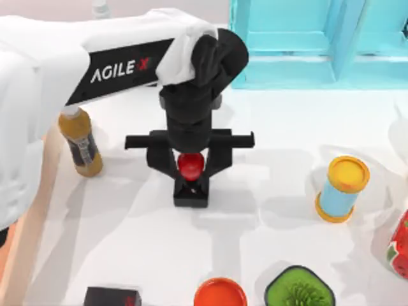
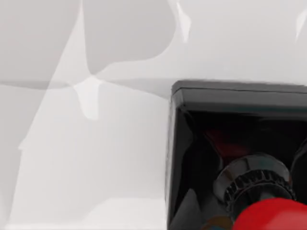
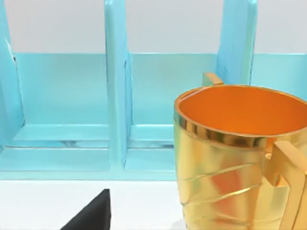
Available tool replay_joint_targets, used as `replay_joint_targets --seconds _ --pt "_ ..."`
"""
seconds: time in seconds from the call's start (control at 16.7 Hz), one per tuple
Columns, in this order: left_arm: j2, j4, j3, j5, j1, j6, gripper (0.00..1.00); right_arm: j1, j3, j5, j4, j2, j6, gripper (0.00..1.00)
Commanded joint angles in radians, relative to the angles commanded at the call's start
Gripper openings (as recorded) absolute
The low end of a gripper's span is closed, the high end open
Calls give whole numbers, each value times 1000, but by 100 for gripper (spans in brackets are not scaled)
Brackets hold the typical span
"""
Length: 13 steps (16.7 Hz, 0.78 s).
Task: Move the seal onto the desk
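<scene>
Our left gripper (image 1: 190,167) stands straight down over the middle of the desk (image 1: 127,236), its black fingers (image 1: 160,162) closed on either side of the red knob of the seal (image 1: 190,182), whose square black base sits on the white surface. In the left wrist view the seal (image 2: 240,158) shows close up, base flat against the desk (image 2: 86,143), the glossy knob at the picture's lower corner. Near the desk's left edge stands an amber bottle (image 1: 81,141) beside a wooden tray (image 1: 29,236). Toward the right edge a yellow-capped blue cylinder (image 1: 342,189) stands upright. Along the near edge sit a black box (image 1: 112,297), an orange-red lid (image 1: 220,292) and a green bowl (image 1: 299,288). A turquoise shelf unit (image 1: 306,41) lines the far edge. Of our right gripper's grasp we cannot tell; its wrist view faces the shelf unit (image 3: 115,105) and a gold cup (image 3: 235,158).
</scene>
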Motion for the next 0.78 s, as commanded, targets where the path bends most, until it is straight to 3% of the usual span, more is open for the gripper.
replay_joint_targets --seconds 0.24,0.78 --pt "0 0 0 0 0 0 98 0 0 0 0 0 0 100" --pt "0 0 0 0 1 0 100 0 0 0 0 0 0 100"
